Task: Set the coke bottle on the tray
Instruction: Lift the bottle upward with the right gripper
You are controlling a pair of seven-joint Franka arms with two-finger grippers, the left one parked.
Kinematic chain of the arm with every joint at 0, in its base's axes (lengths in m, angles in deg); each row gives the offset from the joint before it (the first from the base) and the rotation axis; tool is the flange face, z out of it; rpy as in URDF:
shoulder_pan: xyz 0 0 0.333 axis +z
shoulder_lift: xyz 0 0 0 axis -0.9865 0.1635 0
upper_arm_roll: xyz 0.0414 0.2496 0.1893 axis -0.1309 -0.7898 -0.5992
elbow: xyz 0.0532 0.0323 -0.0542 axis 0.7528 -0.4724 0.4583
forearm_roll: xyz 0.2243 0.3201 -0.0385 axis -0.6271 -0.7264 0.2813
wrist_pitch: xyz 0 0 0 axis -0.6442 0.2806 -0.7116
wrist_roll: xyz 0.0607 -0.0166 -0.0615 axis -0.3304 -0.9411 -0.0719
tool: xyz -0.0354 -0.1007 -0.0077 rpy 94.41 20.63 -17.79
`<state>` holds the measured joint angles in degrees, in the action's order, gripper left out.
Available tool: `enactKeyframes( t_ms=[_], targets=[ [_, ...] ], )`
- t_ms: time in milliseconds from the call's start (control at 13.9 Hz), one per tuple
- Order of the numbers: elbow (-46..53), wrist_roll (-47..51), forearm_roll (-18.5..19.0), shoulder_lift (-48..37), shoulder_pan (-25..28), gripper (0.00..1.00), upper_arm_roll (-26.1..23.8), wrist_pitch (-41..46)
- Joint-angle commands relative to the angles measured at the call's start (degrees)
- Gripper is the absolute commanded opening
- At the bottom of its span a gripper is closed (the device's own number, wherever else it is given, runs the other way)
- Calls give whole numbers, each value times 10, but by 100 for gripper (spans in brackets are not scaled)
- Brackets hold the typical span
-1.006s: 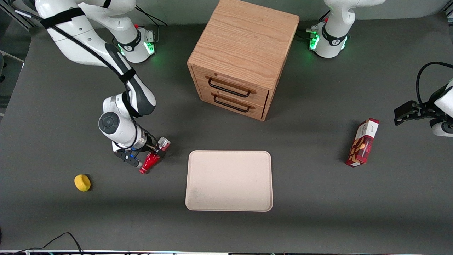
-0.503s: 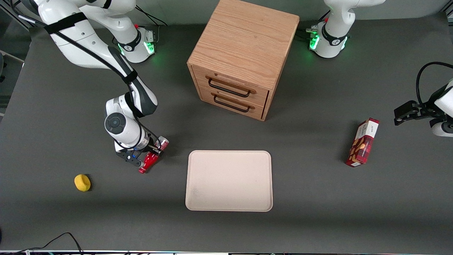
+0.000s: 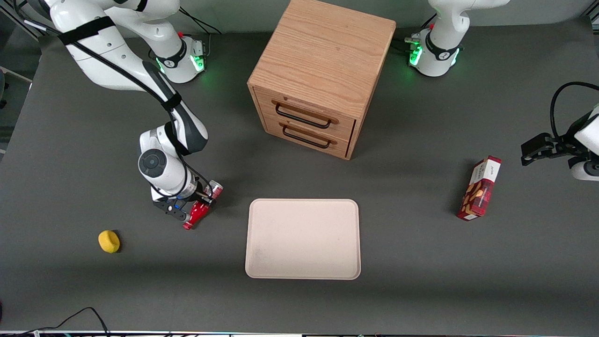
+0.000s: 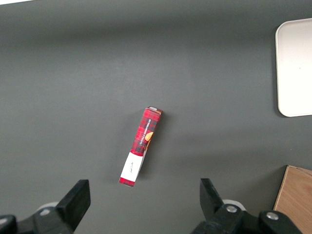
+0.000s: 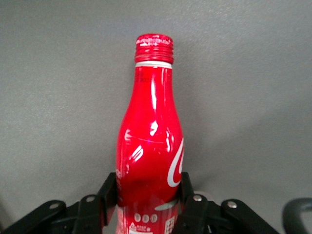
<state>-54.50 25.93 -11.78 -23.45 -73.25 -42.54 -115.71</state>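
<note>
The coke bottle [image 3: 200, 209] is a slim red bottle with white script. It lies tilted low over the dark table, its red cap pointing toward the front camera. My right gripper [image 3: 195, 206] is shut on its lower body. In the right wrist view the bottle [image 5: 151, 141] stands out from between the black fingers [image 5: 109, 195], which press on both of its sides, and the gripper [image 5: 148, 195] hides its base. The cream tray [image 3: 303, 238] lies flat and bare beside the bottle, toward the parked arm's end, and its corner [image 4: 295, 68] shows in the left wrist view.
A wooden two-drawer cabinet [image 3: 323, 75] stands farther from the camera than the tray, with both drawers shut. A red snack box [image 3: 479, 188] [image 4: 141, 146] lies toward the parked arm's end. A small yellow object [image 3: 109, 241] sits on the table near the bottle, closer to the camera.
The right arm's wrist has shifted slightly toward the tray. The gripper has just closed on the bottle, which has barely moved.
</note>
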Motion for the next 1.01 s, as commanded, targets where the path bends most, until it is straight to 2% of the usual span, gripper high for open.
enactKeyframes(
  t_ms=[0, 216, 431, 575, 647, 790, 934],
  targets=[
    [3, 12, 12, -62, -7, 0, -6, 78],
    [9, 1, 2, -136, -8, 0, -23, 180],
    [64, -62, -63, -204, -8, 0, -25, 321],
    [99, -108, -69, -247, -9, 0, -23, 405],
    [127, -125, -72, -256, -14, 0, -23, 448],
    [213, -168, -103, -253, -18, 0, -19, 548],
    [268, -179, -106, -248, -22, 0, -19, 605]
  ],
)
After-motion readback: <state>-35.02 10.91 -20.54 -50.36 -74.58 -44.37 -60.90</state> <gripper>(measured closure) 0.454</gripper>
